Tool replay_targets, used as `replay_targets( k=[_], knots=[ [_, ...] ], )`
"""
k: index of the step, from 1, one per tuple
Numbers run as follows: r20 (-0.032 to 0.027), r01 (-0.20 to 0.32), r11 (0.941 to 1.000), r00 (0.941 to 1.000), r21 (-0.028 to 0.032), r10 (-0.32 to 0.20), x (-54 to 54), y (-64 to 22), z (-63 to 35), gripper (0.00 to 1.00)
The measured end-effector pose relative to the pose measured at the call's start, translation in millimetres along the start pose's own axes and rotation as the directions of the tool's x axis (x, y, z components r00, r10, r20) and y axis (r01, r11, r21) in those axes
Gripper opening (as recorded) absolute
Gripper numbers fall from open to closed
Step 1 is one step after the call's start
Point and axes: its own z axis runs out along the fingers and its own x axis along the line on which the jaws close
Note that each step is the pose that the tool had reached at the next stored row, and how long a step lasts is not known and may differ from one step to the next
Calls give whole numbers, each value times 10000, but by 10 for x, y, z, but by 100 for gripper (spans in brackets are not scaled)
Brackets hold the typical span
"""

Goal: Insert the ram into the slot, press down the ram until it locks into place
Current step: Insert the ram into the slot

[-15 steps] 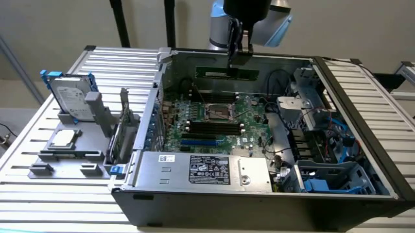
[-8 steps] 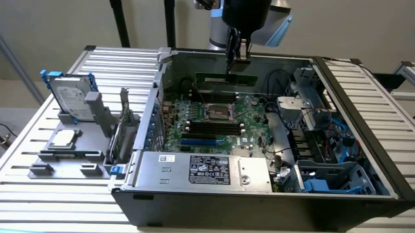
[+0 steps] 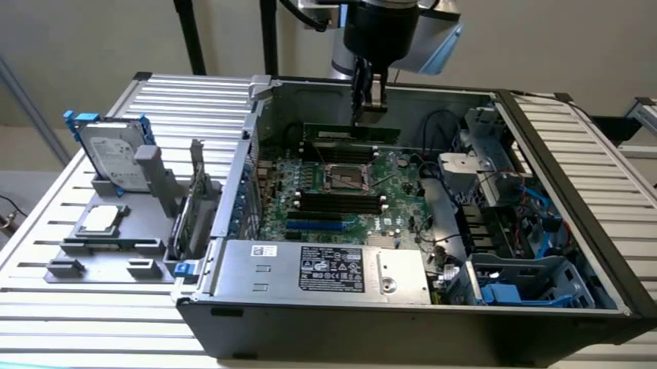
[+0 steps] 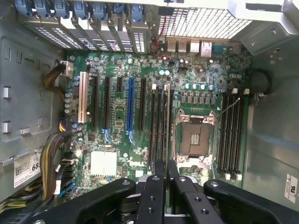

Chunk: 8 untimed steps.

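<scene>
gripper [image 3: 368, 115] [image 4: 167, 164] clamped on the ram [image 3: 344, 132] [image 4: 167, 121]. It pinches the ram's top edge roughly mid-length and points straight down into the open case [image 3: 411, 334]. Ram stands on its long edge, level.

Exterior view, dial centred on the CPU socket [image 3: 344, 178]:
- Ram draws at 12 o'clock, long axis running 9-to-3.
- The slot [image 3: 339, 195] is at 6 o'clock, just beside the CPU socket.
- A second bank of black sockets [image 3: 344, 152] sits at 12 o'clock.
- The blue slot [image 3: 318, 225] is further out at 6 to 7 o'clock.

Wrist view: ram is edge-on, a thin pale line running out from between the fingers [image 4: 159, 186]. It runs parallel to the sockets. It lines up over the bank between CPU socket and blue slot, on the row closest to the CPU socket, which is the slot.

Ram looks raised off the motherboard [image 3: 395, 173], not seated. Can't tell how much gap.

Further out on the same dial:
- Power supply [image 3: 318, 269] at 6 o'clock.
- Blue drive cage [image 3: 524, 288] at 4 o'clock.
- Hard drive [image 3: 113, 157] at 9 o'clock, outside the case, upright on a grey fixture [image 3: 113, 254].
</scene>
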Motion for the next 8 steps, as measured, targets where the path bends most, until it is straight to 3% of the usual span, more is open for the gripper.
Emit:
replay_targets(
  k=[8],
  knots=[
    [0,1,10000,10000,34,-1,2,36,146,13]
  ],
)
